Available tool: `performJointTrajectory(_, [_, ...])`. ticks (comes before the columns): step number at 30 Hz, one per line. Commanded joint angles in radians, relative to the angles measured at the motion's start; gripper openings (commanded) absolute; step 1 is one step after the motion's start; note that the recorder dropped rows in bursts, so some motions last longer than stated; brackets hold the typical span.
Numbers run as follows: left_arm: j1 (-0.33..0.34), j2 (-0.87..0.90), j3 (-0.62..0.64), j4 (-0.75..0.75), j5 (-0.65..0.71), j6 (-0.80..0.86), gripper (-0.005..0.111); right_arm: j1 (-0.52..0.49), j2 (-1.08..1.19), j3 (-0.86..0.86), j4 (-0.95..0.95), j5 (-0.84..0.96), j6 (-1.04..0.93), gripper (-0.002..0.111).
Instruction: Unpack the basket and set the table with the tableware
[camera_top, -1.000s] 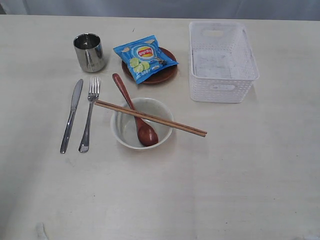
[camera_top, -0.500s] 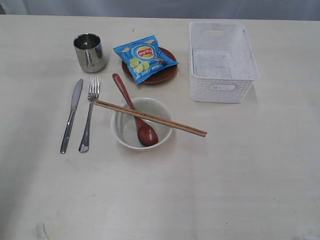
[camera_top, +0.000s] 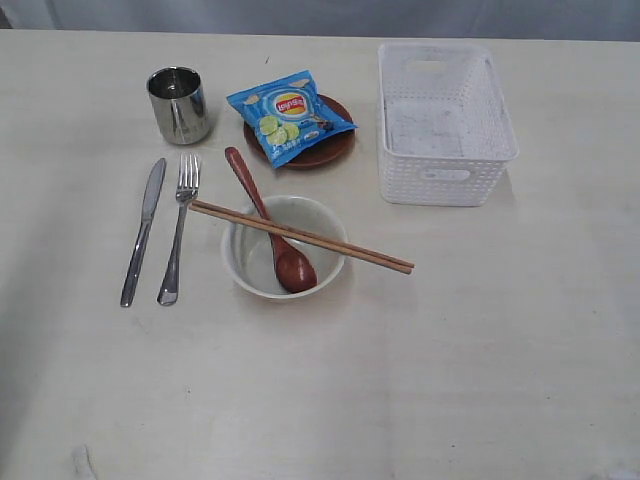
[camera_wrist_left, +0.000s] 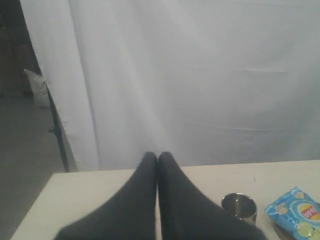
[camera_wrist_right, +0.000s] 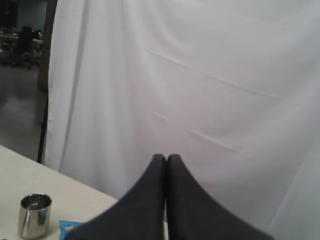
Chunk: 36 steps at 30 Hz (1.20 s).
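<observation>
Exterior view: basket (camera_top: 446, 186) sits near table (camera_top: 450, 350) edge.

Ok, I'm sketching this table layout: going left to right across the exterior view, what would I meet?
Long steel knife → steel fork → pale off-white round bowl → white perforated plastic basket. The other items overlap these in the order, so they are left out.

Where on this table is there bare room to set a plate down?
Free, in the exterior view: the wide strip of cream tabletop below the pale off-white bowl, and the patch below the white perforated plastic basket. Crowded: between shiny steel cup, blue chip bag and wooden chopsticks.
</observation>
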Motion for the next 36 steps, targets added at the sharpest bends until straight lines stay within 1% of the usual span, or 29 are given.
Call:
performJointTrajectory(1, [-0.003,-0.098,0.07,0.008,0.002,-0.022,0.0,-0.007,-0.102,0.087,0.018,-0.124,0.005,0.0])
performJointTrajectory(4, [-0.003,-0.147,0.116,-0.019,0.009,-0.022,0.0,-0.007,-0.121,0.119,0.016,-0.118,0.005,0.0])
performJointTrajectory(7, [-0.003,-0.161,0.17,-0.1,0.021,-0.02,0.0,-0.007,-0.12,0.154,0.016,-0.094,0.004,0.0])
performJointTrajectory(11, [-0.003,-0.161,0.244,-0.245,0.025,-0.02,0.0,-0.007,-0.101,0.223,0.018,-0.076,0.004,0.0])
performJointTrajectory(14, [-0.003,-0.161,0.303,-0.299,0.025,-0.02,0.0,-0.007,-0.088,0.287,0.018,-0.076,0.004,0.0])
performJointTrajectory(18, [-0.003,-0.161,0.364,-0.303,0.023,-0.02,0.0,-0.007,-0.077,0.363,0.023,-0.076,0.018,0.0])
performJointTrajectory(20, [-0.003,-0.161,0.383,-0.303,0.025,-0.02,0.0,-0.007,-0.079,0.381,0.058,-0.078,0.066,0.0])
performJointTrajectory(22, [-0.003,-0.161,0.385,-0.303,0.03,-0.02,0.0,-0.007,-0.079,0.381,0.126,-0.097,0.131,0.0])
performJointTrajectory(24, [-0.003,-0.161,0.385,-0.297,0.03,-0.02,0.0,-0.007,-0.079,0.381,0.174,-0.121,0.149,0.0])
performJointTrajectory(36, [-0.003,-0.161,0.385,-0.3,0.028,-0.02,0.0,-0.007,-0.079,0.381,0.176,-0.121,0.149,0.0])
